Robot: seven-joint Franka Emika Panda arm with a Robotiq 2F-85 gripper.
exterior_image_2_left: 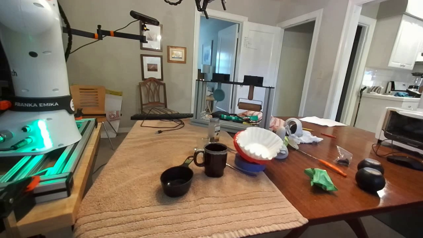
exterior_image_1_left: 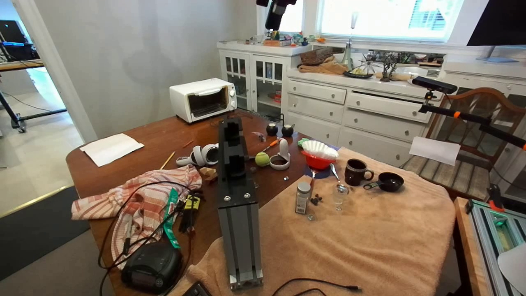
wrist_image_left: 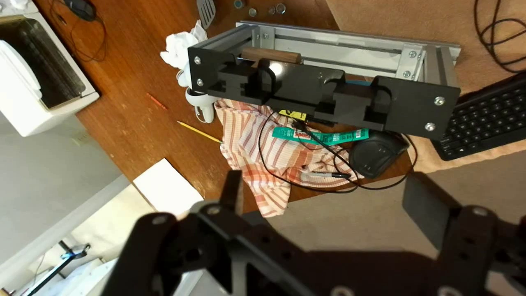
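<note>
Hovering well above tabletop level with the black two-finger gripper (wrist_image_left: 324, 195), spreading its fingers (wrist_image_left: 427, 205) wide apart, holding nothing. Looking down at the grey aluminium frame (wrist_image_left: 306, 84) with a flat black top, carrying two black blocky holders (wrist_image_left: 357, 102) and standing with one end on the tan terry cloth (exterior_image_1_left: 361, 246). Seeing the brown wooden roller (exterior_image_2_left: 250, 105) and round teal utensil (exterior_image_2_left: 218, 95) hanging under that top. Spotting the crumpled red-and-cream striped towel (wrist_image_left: 252, 150) beside the frame, with the long green printed strip (wrist_image_left: 341, 137) across it. Finding the slim yellow pencil (wrist_image_left: 200, 132) by the towel, then, farthest out, the white boxy toaster oven (exterior_image_1_left: 200, 95) on the brown wooden table (wrist_image_left: 131, 127).
</note>
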